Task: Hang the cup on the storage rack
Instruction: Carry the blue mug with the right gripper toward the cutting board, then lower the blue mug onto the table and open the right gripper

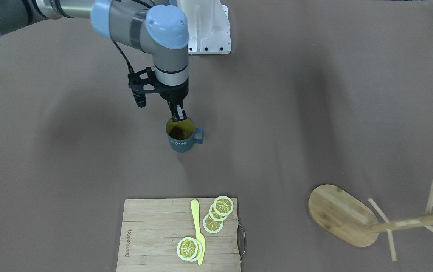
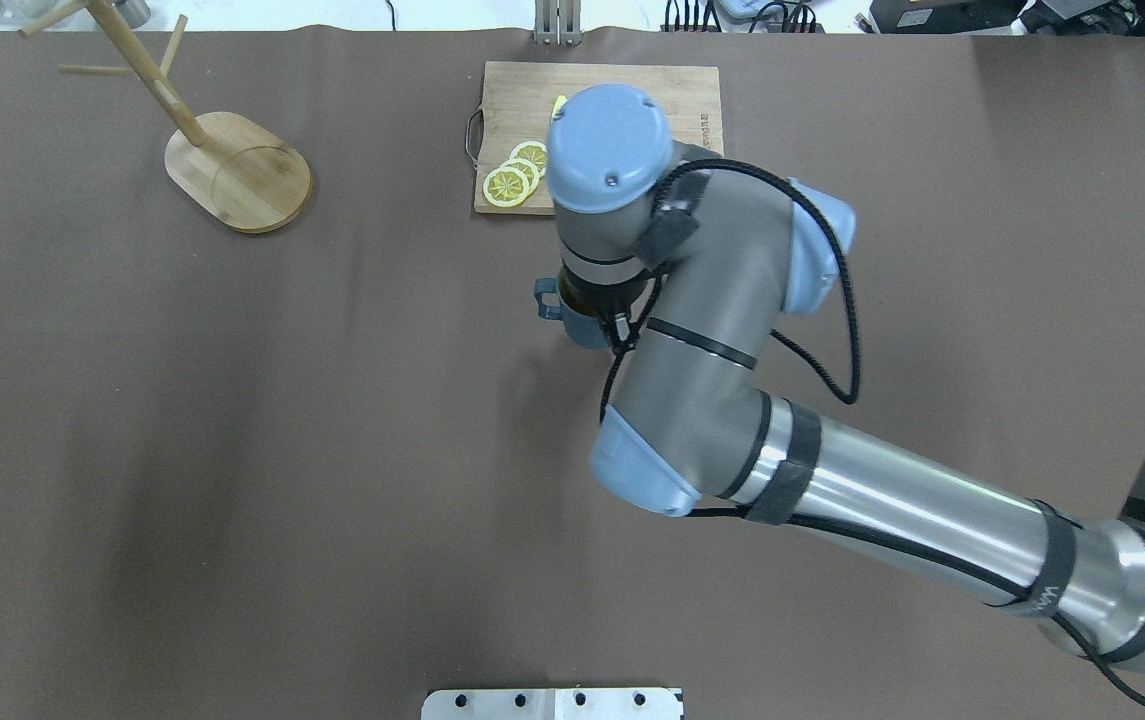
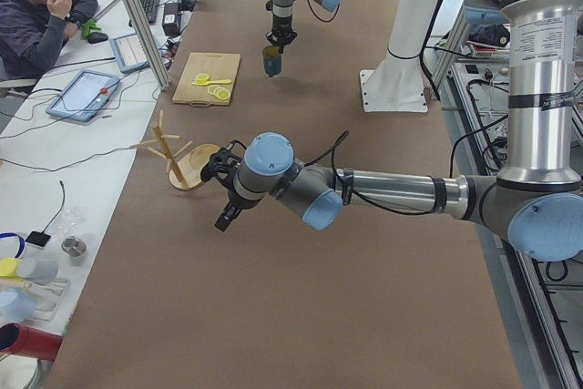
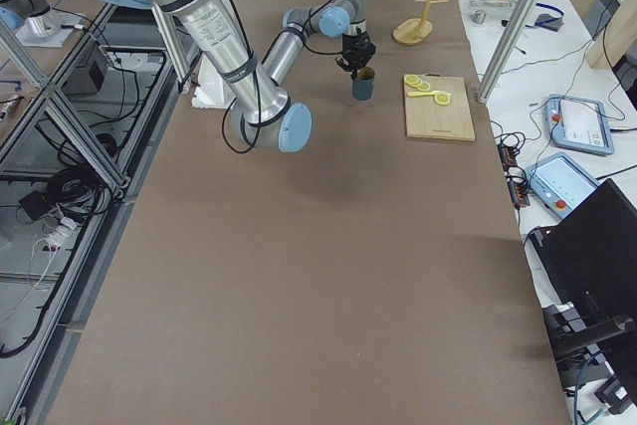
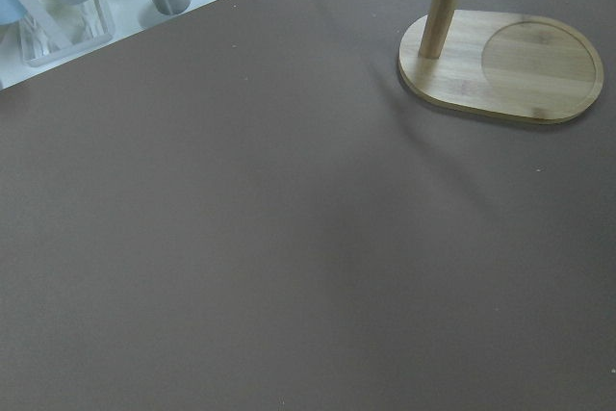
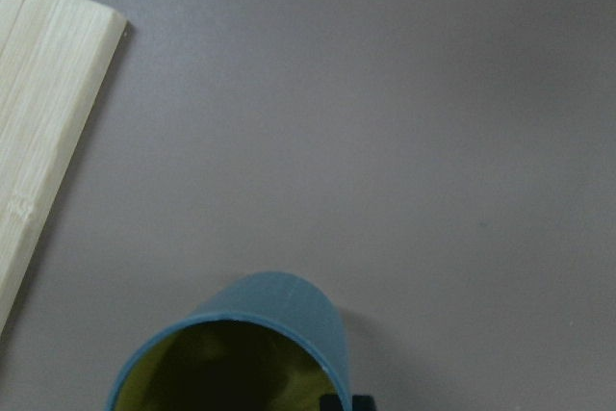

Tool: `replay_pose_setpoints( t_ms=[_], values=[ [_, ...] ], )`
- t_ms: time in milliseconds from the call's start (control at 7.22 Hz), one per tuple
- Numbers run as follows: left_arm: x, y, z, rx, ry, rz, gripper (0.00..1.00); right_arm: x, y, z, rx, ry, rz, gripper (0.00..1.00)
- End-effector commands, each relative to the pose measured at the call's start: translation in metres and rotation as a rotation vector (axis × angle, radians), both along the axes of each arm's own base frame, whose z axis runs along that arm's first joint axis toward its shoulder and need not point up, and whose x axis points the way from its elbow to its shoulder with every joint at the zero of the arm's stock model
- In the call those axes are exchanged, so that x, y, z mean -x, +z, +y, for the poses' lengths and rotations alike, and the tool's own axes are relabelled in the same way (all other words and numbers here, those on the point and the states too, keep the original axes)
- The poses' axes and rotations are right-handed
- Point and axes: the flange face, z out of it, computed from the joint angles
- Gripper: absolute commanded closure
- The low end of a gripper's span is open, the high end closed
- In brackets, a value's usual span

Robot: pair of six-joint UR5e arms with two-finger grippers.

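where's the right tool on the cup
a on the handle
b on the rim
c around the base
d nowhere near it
b: in the front-facing view the right tool comes straight down onto the rim of the cup on the robot's side, its fingers pinching the wall, while the handle sticks out free to the side.

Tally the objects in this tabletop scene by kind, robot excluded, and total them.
Cup: 1
Storage rack: 1
Cutting board: 1
Yellow knife: 1
Lemon slices: 5
Total: 9
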Motion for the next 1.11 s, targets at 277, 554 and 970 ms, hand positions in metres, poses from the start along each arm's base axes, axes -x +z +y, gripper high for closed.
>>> replay_pose_setpoints(
  t_ms=[277, 554, 970],
  values=[
    [-0.003, 0.0, 0.0, 0.004, 0.003, 0.002, 0.0, 0.059, -0.039, 0.022, 0.088, 0.051, -0.001, 1.0],
    [-0.003, 0.0, 0.0, 0.002, 0.004, 0.003, 0.0, 0.059, -0.038, 0.022, 0.079, 0.04, -0.002, 1.0],
    [-0.003, -0.001, 0.0, 0.001, 0.003, 0.002, 0.0, 0.062, -0.029, 0.023, 0.072, 0.033, -0.005, 0.83]
  ],
)
